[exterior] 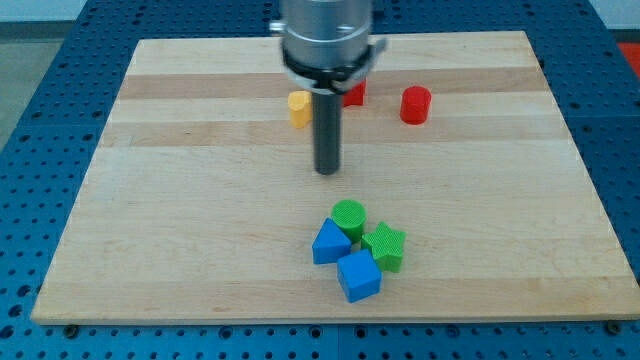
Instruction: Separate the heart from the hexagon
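A yellow block (298,107), perhaps the heart, lies near the view's top centre, its right side hidden by the rod. A red block (355,94), its shape mostly hidden behind the rod, sits just to the right of it; I cannot tell whether the two touch. My tip (327,172) rests on the board below these two blocks, a little below and right of the yellow one, touching neither.
A red cylinder (415,104) stands to the right of the pair. Lower down, a tight cluster holds a green cylinder (348,216), a green star (385,246), a blue triangular block (328,244) and a blue cube (358,276). The wooden board (180,200) ends near the view's bottom.
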You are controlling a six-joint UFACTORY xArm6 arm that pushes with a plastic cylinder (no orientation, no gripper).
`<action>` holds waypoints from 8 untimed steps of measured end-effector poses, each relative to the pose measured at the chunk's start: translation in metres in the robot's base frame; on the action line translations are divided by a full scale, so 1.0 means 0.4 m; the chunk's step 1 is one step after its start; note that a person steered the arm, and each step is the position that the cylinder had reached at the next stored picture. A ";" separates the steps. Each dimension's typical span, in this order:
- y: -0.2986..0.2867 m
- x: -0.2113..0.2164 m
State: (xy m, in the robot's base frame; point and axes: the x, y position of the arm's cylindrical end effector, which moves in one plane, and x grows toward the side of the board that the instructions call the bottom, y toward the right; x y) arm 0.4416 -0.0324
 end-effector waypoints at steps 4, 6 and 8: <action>-0.285 -0.099; -0.293 -0.218; -0.075 -0.231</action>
State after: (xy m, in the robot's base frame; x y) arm 0.3491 -0.0625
